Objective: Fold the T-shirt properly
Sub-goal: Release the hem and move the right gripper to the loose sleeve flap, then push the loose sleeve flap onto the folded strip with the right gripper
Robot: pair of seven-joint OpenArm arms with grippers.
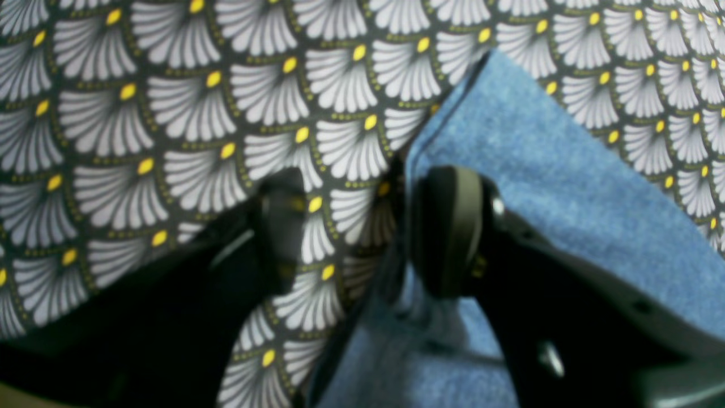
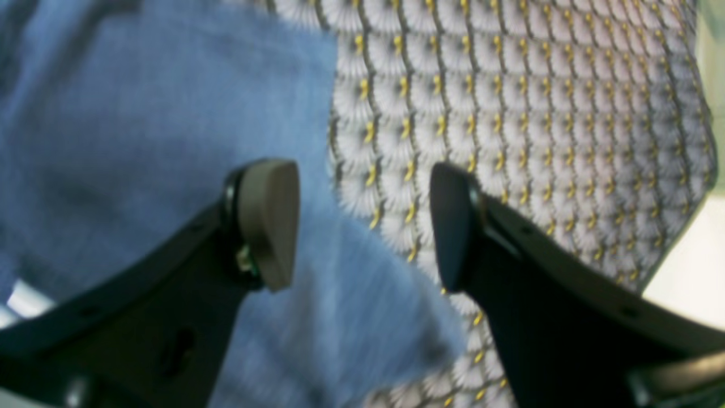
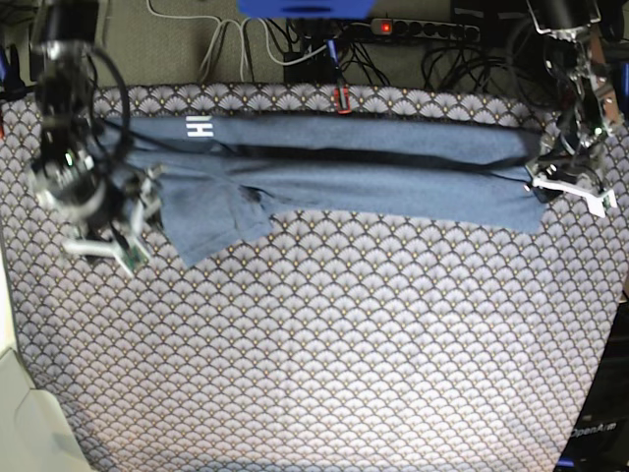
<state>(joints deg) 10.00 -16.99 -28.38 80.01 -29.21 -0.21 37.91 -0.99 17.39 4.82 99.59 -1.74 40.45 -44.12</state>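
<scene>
The slate-blue T-shirt (image 3: 373,172) lies folded into a long band across the far part of the table. Its white lettering (image 3: 200,128) shows near the left end, and a sleeve flap (image 3: 211,226) hangs toward me. My left gripper (image 1: 365,226) is open at the shirt's right end (image 1: 538,170). One finger (image 1: 447,226) is over the cloth and the other (image 1: 283,226) is over the tablecloth. It shows in the base view (image 3: 550,185) too. My right gripper (image 2: 362,226) is open over the edge of the shirt's left end (image 2: 141,141), also seen in the base view (image 3: 145,208).
The scallop-patterned tablecloth (image 3: 324,344) covers the whole table. Cables and a power strip (image 3: 423,29) lie beyond the far edge, with a small red item (image 3: 341,98) at that edge. The table's left edge is close to my right gripper.
</scene>
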